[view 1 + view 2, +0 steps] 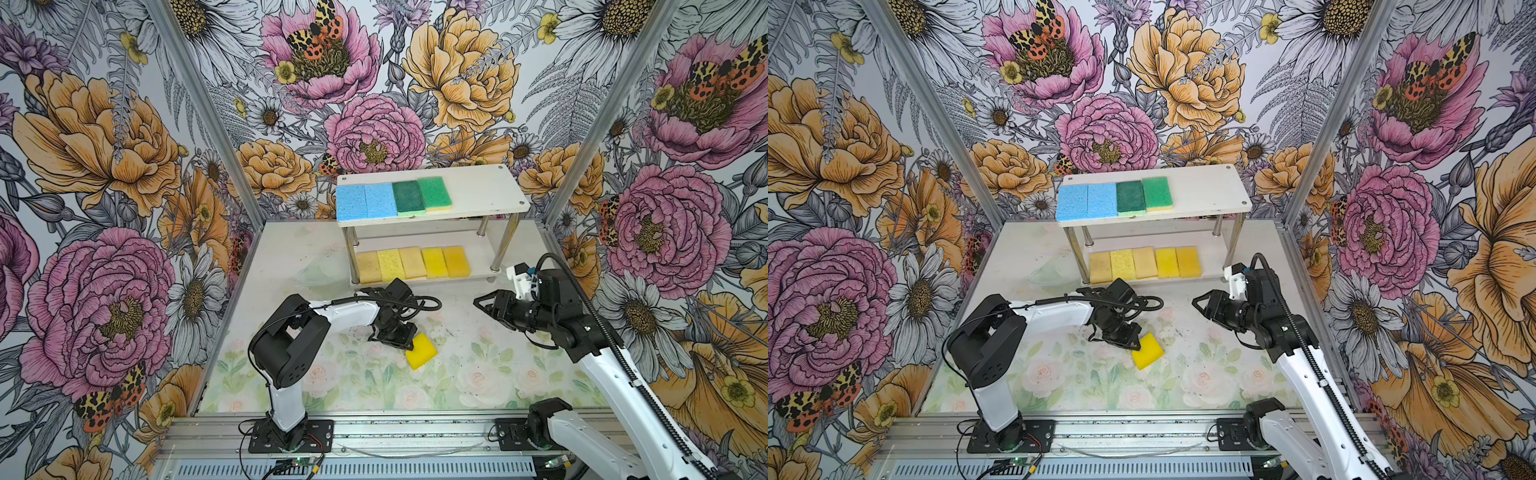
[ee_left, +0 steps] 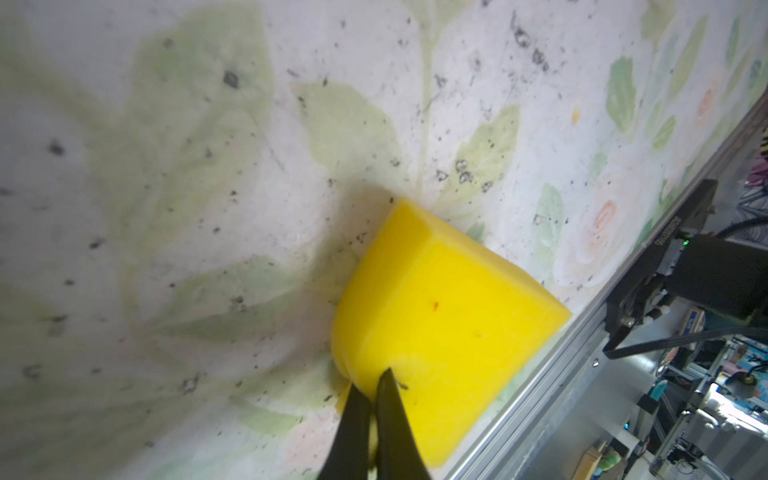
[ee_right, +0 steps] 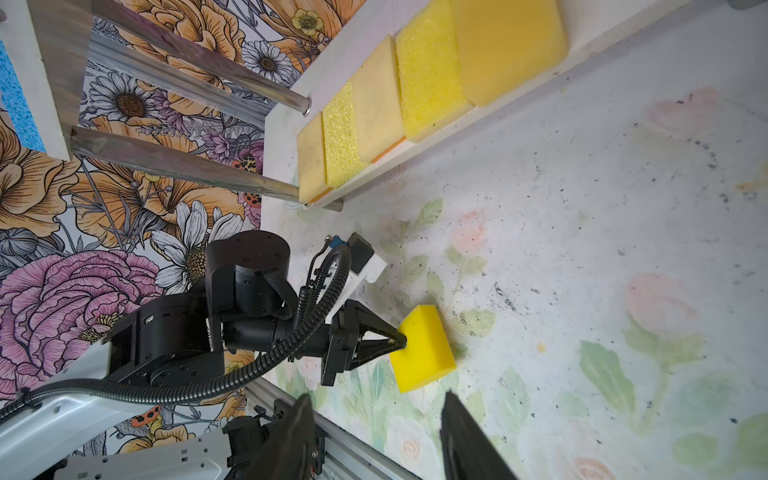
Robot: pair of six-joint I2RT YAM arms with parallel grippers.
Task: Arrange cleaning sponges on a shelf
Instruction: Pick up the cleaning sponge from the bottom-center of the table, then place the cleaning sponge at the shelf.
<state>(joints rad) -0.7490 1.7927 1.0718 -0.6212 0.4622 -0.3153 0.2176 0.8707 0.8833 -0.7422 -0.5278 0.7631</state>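
Left end effector point(image 2: 374, 384) is clamped on one narrow edge of the loose yellow sponge point(image 1: 422, 352), its jaws nearly together because the soft foam squashes flat between them. The sponge sits at mid-bench point(image 1: 478, 374), well in front of the shelf point(image 1: 478, 191), and looks tipped up at the gripped end. I cannot tell whether it is clear of the surface. An edge pinch probably suits a flat piece that has to slide in under the top board.

Right end effector point(image 3: 377, 401) hangs near the shelf's front with its jaws apart and nothing between them, out of the way.

The shelf is sorted by colour. Two blue sponges point(image 1: 365, 201) and two green-topped sponges point(image 1: 422, 195) sit side by side on top, and five yellow and tan sponges point(image 1: 412, 264) line the lower tier, so a sixth likely belongs at the right end of that row.

No brand or label shows on any sponge. Faint lettering on a black plate in the left wrist view is too small to read.
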